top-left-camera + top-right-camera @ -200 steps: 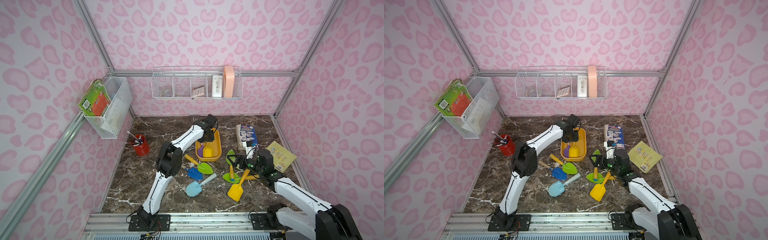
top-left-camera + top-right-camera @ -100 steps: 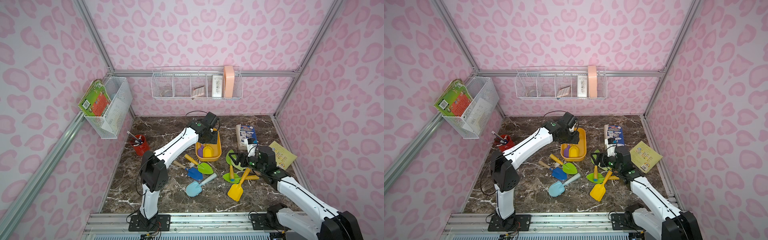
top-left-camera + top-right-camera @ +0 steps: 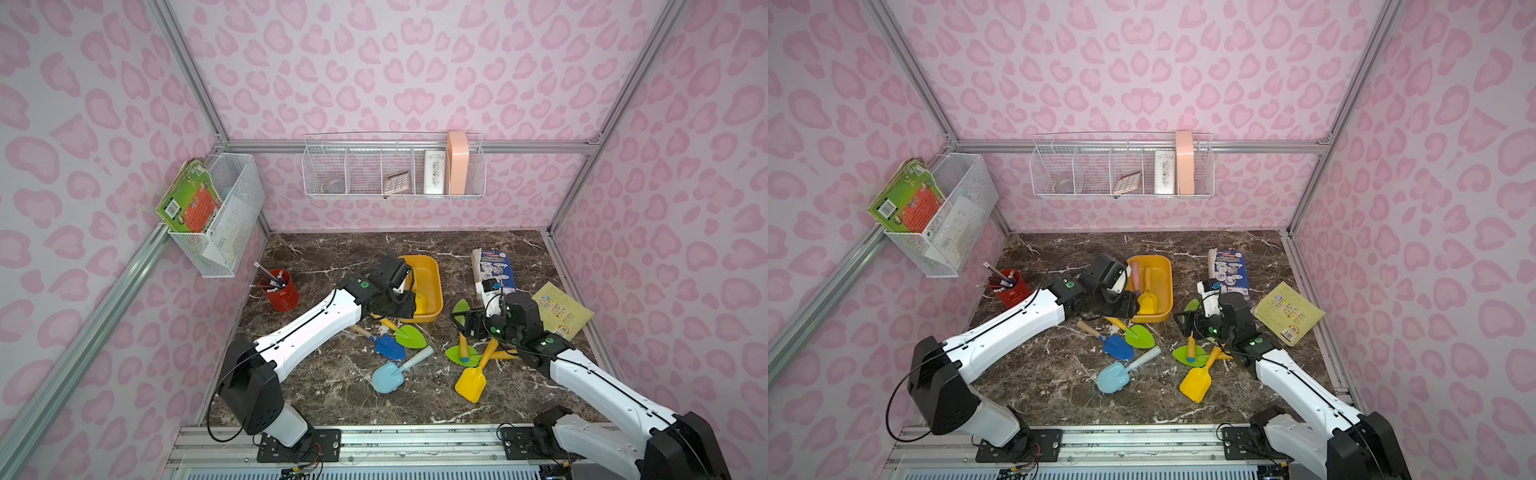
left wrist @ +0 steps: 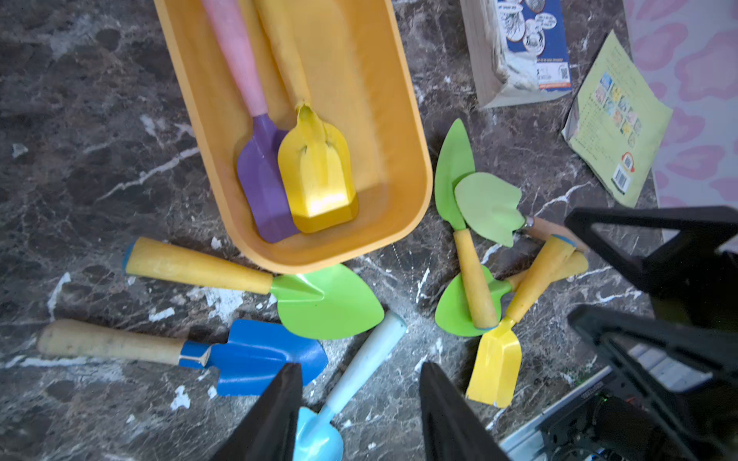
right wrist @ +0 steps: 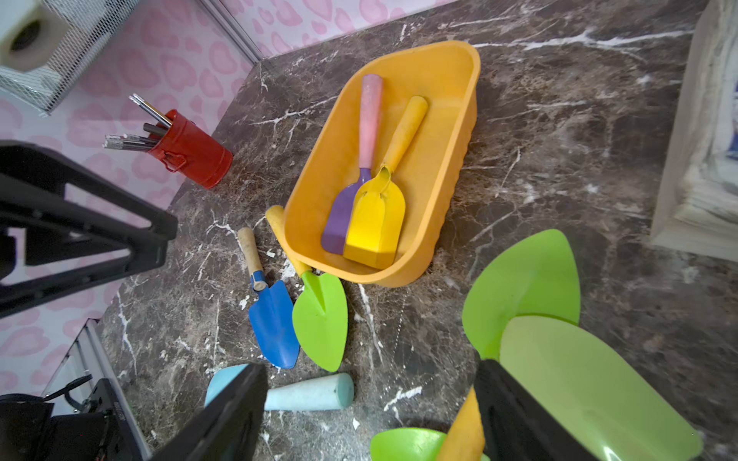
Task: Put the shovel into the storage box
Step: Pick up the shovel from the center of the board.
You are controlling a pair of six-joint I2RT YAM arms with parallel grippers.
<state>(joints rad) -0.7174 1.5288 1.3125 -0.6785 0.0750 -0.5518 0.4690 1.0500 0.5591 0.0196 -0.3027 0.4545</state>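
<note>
The yellow-orange storage box [image 3: 430, 286] [image 3: 1163, 282] [image 4: 403, 119] [image 5: 435, 167] stands mid-table. A purple shovel [image 4: 263, 187] [image 5: 339, 215] with a pink handle and a yellow shovel [image 4: 319, 179] [image 5: 375, 223] lie in it. My left gripper [image 3: 397, 308] [image 4: 359, 370] hovers open and empty by the box's near end. Below it lie a green shovel [image 3: 409, 334], a blue shovel [image 3: 388, 345] and a light blue shovel [image 3: 388, 376]. My right gripper [image 3: 467, 324] [image 5: 369, 369] is open over a heap of green shovels [image 3: 461, 353] and a yellow shovel [image 3: 471, 382], holding nothing.
A red pen cup [image 3: 282, 295] stands at the left. A thick book [image 3: 494, 270] and a yellow-green booklet [image 3: 561, 311] lie at the right. White wire baskets hang on the left wall [image 3: 224, 216] and the back wall [image 3: 395, 166].
My left arm has risen and drawn its gripper back from over the box to the box's near end. The right gripper has hardly moved.
</note>
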